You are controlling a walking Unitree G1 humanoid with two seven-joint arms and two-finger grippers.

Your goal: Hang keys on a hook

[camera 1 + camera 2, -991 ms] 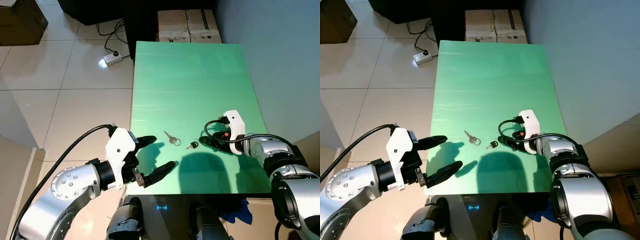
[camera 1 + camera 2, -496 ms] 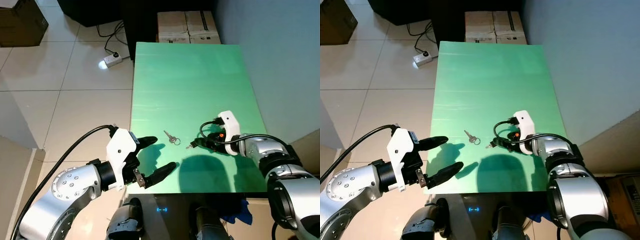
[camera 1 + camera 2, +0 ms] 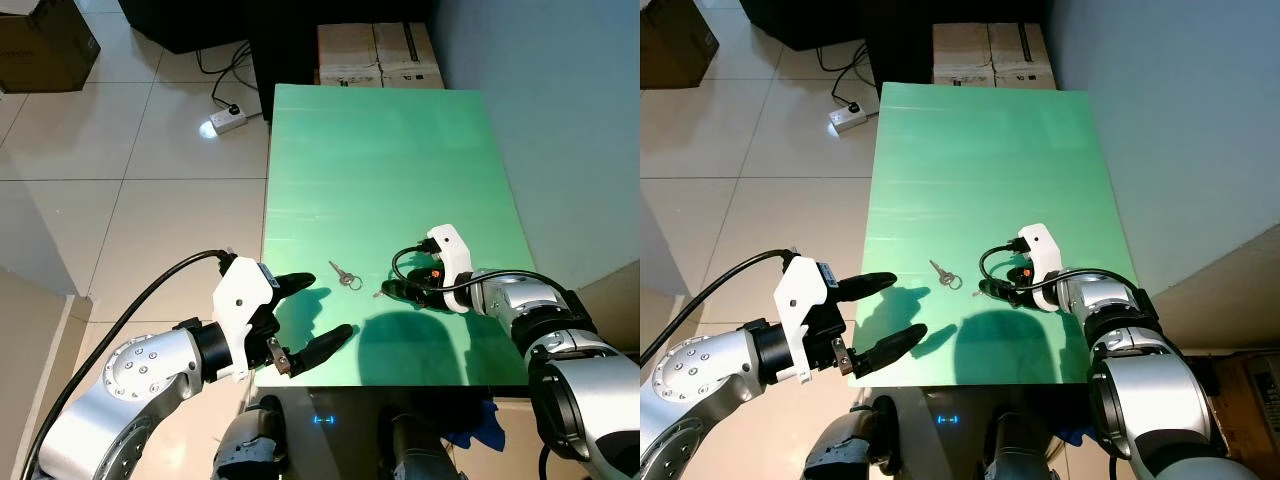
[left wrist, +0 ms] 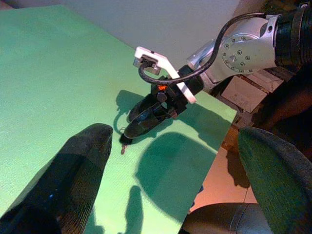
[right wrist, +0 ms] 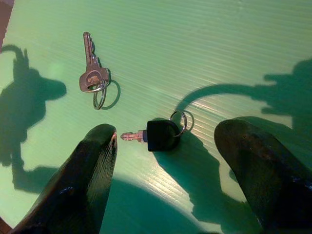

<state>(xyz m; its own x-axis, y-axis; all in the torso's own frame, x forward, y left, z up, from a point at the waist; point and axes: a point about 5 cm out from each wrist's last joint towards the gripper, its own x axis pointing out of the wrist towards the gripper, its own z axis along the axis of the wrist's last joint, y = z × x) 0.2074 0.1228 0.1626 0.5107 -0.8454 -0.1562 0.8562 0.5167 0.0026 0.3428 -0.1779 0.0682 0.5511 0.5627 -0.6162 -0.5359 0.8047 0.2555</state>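
While both keys lie flat on the green corrugated plastic table [image 3: 380,150], the job looks barely begun: nothing has been lifted, and no hook can be made out anywhere around the table.

The right hand [image 5: 163,168] is low over the table near its front edge, its two black fingers spread wide on either side of the small black-headed key with its steel ring [image 5: 161,132]. The key sits between the fingertips but is not touching either one, so the grip is not yet made. By my reading, this is the approach just short of closing.

A second key, a plain silver one on a ring [image 3: 344,275], lies a little further toward the robot's left, apart from the black-headed one and untouched.

The left hand [image 3: 310,318] hovers at the front left corner of the table, fingers spread, holding nothing.

Beyond the far end of the table stand two cardboard boxes [image 3: 378,55], and a white power strip [image 3: 224,119] lies on the tiled floor.

Left to do: close on the key, lift it, find a hook and hang it.
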